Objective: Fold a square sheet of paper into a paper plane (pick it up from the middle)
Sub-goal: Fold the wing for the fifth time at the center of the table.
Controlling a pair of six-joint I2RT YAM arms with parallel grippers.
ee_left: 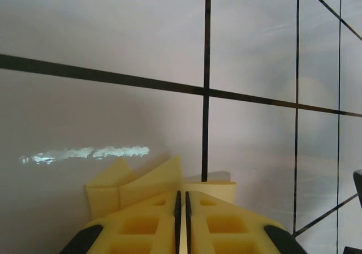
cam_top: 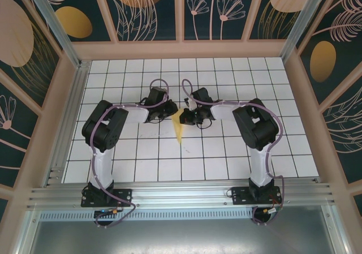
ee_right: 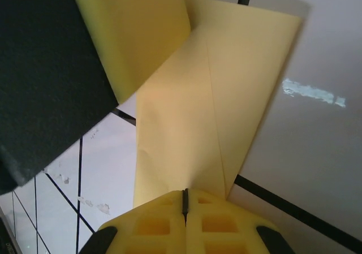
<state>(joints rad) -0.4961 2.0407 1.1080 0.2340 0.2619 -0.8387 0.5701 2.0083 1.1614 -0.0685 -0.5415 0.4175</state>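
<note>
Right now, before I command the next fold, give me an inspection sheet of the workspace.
Surface: white grid table; one pale smear near the paper.
Job's things: paper, partly folded, tapering to a point toward the arm bases, at centre between the arms.
Clutter: nothing seen.
Grippers: left end effector slightly open, paper at its tips; right end effector shut on the paper.
Cables: cables run along both arms and loop at the wrists.
Surroundings: floral wall panels on three sides; metal rail at the near edge.
</note>
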